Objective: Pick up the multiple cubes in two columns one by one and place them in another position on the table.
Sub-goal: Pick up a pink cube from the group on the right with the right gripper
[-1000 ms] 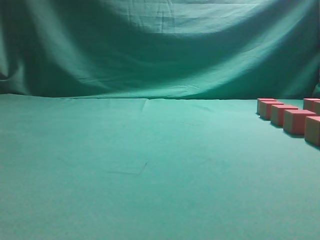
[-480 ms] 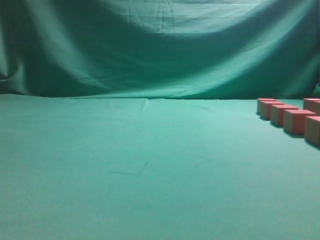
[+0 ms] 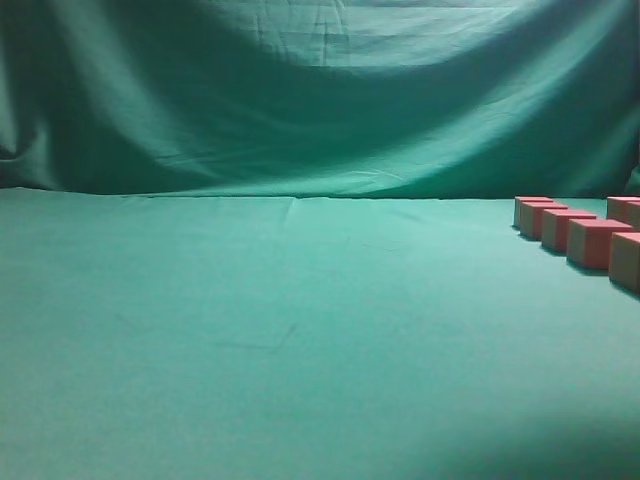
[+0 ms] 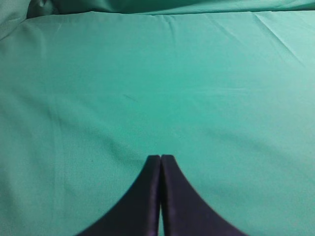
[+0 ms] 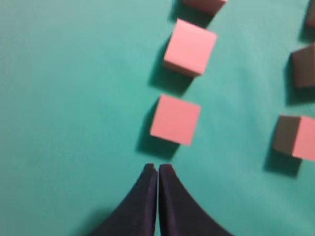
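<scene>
cubes (image 3: 585,235) unmoved in their two columns, a new shadow at the exterior view's lower right.
over the last second nothing on the counter (image 3: 300,330) has shifted; only that darker patch near the bottom edge is new, which suggests an arm coming in above. the right tool (image 5: 157,169) hangs with jaws pressed together, holding nothing, just short of the nearest cube (image 5: 175,119). the left tool (image 4: 160,160) is likewise closed and empty over bare cloth. no pick has begun, and the jaws likely must open first.

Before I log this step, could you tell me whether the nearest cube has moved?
No. The nearest cube sits as before, just right of its neighbour, against the table.
</scene>
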